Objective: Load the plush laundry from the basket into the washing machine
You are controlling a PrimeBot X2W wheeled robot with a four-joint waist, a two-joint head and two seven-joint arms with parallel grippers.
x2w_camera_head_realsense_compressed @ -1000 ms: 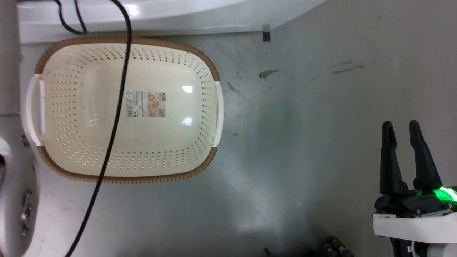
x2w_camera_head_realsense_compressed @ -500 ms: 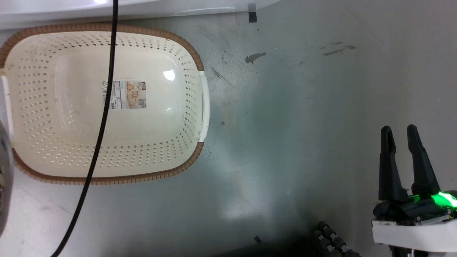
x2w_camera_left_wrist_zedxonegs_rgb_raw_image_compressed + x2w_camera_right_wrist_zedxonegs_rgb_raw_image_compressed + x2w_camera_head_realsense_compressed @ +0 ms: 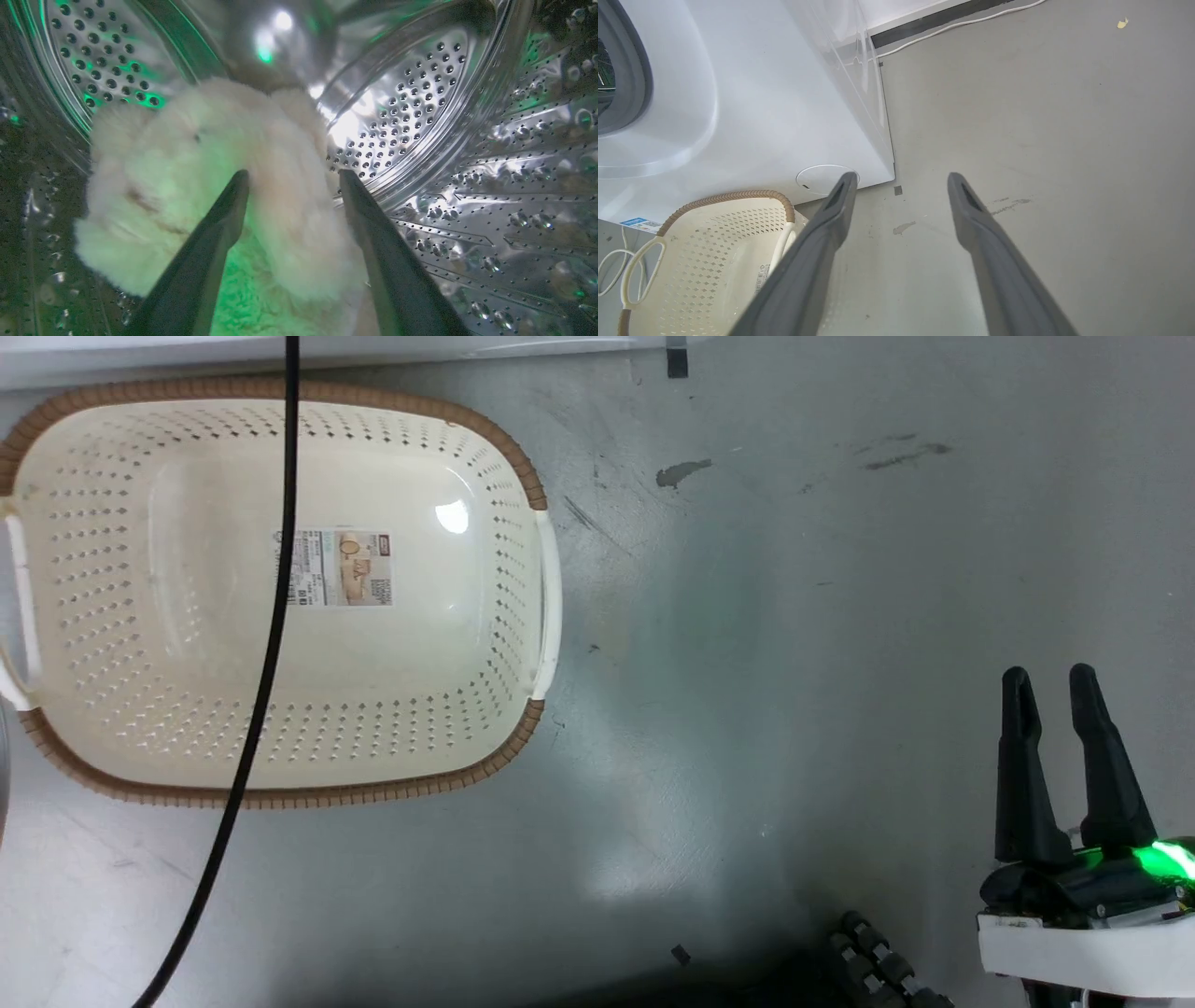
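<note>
The fluffy beige plush laundry [image 3: 187,154] lies inside the washing machine's perforated steel drum [image 3: 411,116]. My left gripper [image 3: 293,176] is in the drum, open, its two fingers spread either side of one plush limb. The cream basket [image 3: 112,616] stands on the floor at the left of the head view with nothing in it, its label sticker [image 3: 341,569] showing. Low at the right my right gripper [image 3: 1048,674] hangs open above bare floor, holding nothing. In the right wrist view the washing machine [image 3: 761,102] rises white behind the basket [image 3: 714,261].
A black cable [image 3: 271,644] hangs across the basket in the head view. The washer's white base [image 3: 373,347] runs along the top edge. A dark ribbed hose [image 3: 878,961] sits at the bottom. Grey floor [image 3: 794,616] spreads to the right, and a white cord [image 3: 962,25] lies by the wall.
The head camera has shifted, so the basket sits further left and higher in the picture and the pale arm at the left edge has dropped out. The right gripper holds its pose.
</note>
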